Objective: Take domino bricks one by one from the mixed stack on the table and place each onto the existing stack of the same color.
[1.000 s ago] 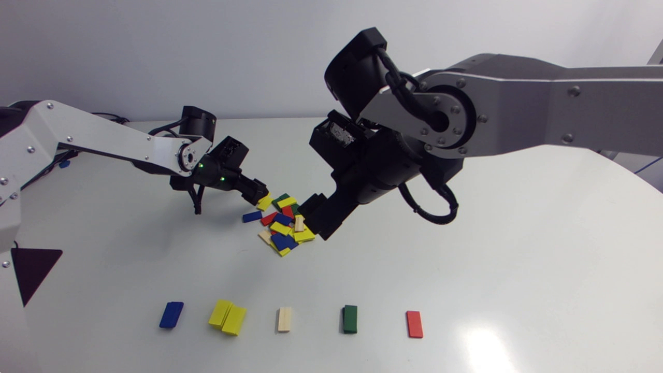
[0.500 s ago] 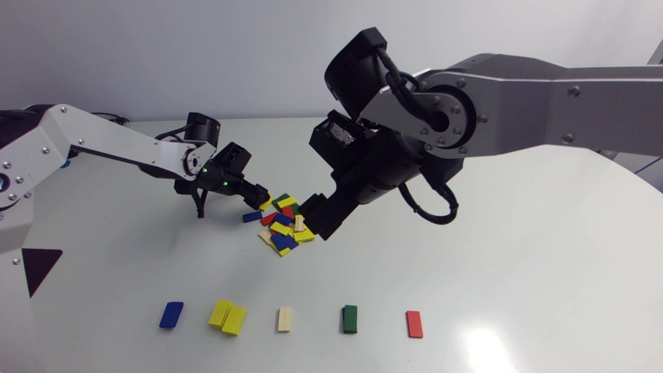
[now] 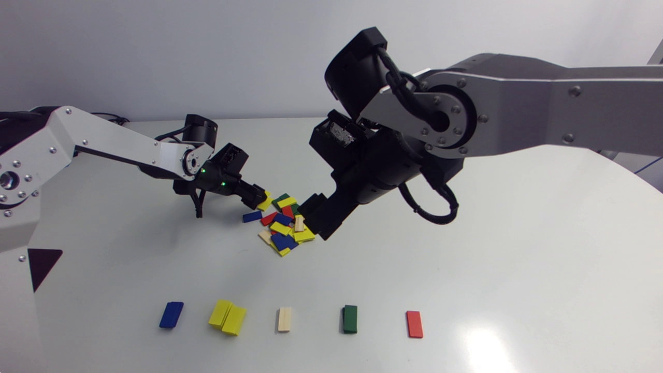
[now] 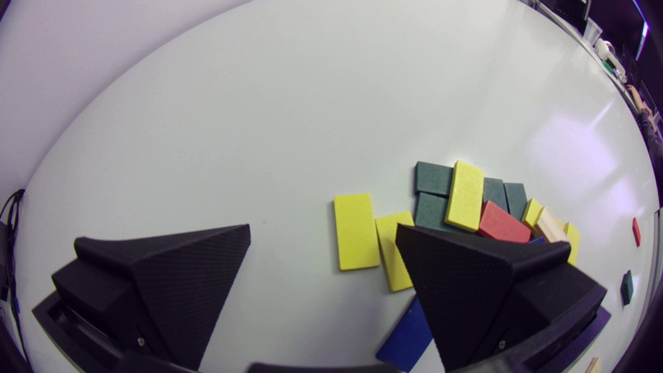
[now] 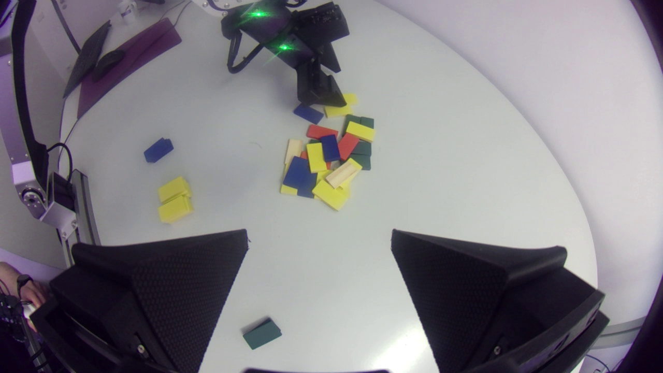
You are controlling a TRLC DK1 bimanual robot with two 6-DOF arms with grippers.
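The mixed pile sits mid-tabletop, nearer the far edge. Our left jaws and right jaws are both spread, pinching nothing, with the left ones right by a loose yellow brick. Looks light, stiff, slidey — we'd pinch its long edges.

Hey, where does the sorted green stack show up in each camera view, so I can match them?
Head view: the green stack sits in the near row, between the cream brick and the red brick.
Left wrist view: small, far beyond the mixed pile, near the red brick.
Right wrist view: on the table between the right gripper's open fingers.
Shared landmark: the mixed pile.
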